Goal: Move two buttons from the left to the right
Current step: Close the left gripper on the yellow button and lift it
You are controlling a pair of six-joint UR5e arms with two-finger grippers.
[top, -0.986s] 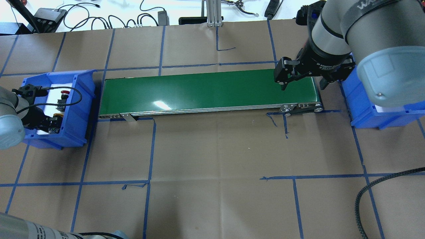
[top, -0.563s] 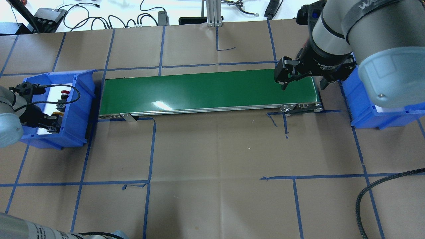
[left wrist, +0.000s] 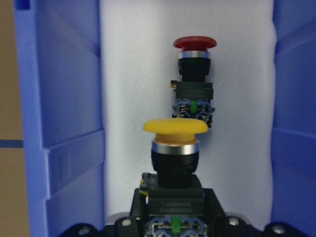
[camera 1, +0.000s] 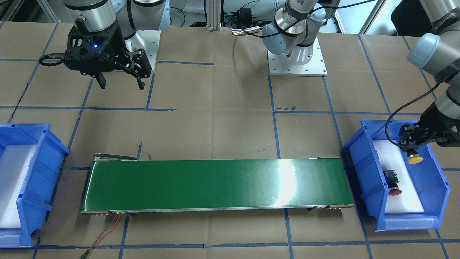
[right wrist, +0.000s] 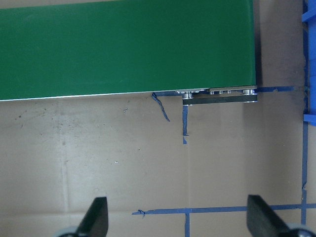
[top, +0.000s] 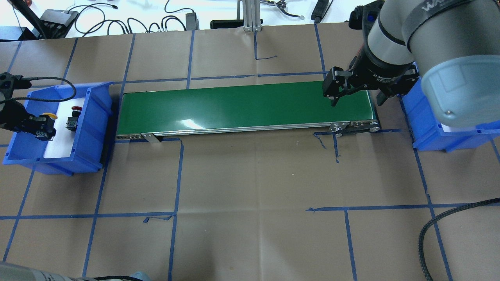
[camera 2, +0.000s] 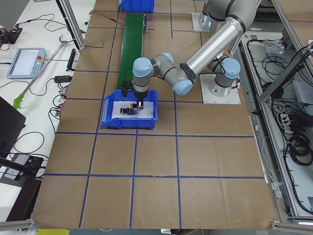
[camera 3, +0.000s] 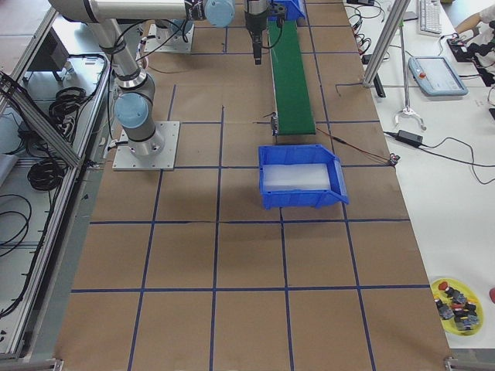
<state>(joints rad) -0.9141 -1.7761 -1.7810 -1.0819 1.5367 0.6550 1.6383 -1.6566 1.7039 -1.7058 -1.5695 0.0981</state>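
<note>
My left gripper (top: 40, 127) is shut on the yellow button (top: 49, 116) by its black body and holds it above the white foam of the left blue bin (top: 92, 128). In the front view the yellow button (camera 1: 415, 159) is held on its side in the left gripper (camera 1: 412, 143), cap toward the camera. In the left wrist view the yellow button (left wrist: 175, 148) sits between the jaws. The red button (top: 74, 116) lies on its side on the foam, also seen in the front view (camera 1: 392, 181) and the left wrist view (left wrist: 194, 64). My right gripper (top: 355, 100) is open and empty over the table beside the belt's right end.
A green conveyor belt (top: 246, 105) runs between the left bin and a right blue bin (top: 429, 136) lined with white foam. The right arm's large elbow covers part of that bin. Blue tape lines cross the brown paper. A black cable (top: 429, 230) lies at the front right.
My left gripper has risen out of the bin with the yellow button and shifted toward the view's left edge. The red button and the right arm have not moved.
</note>
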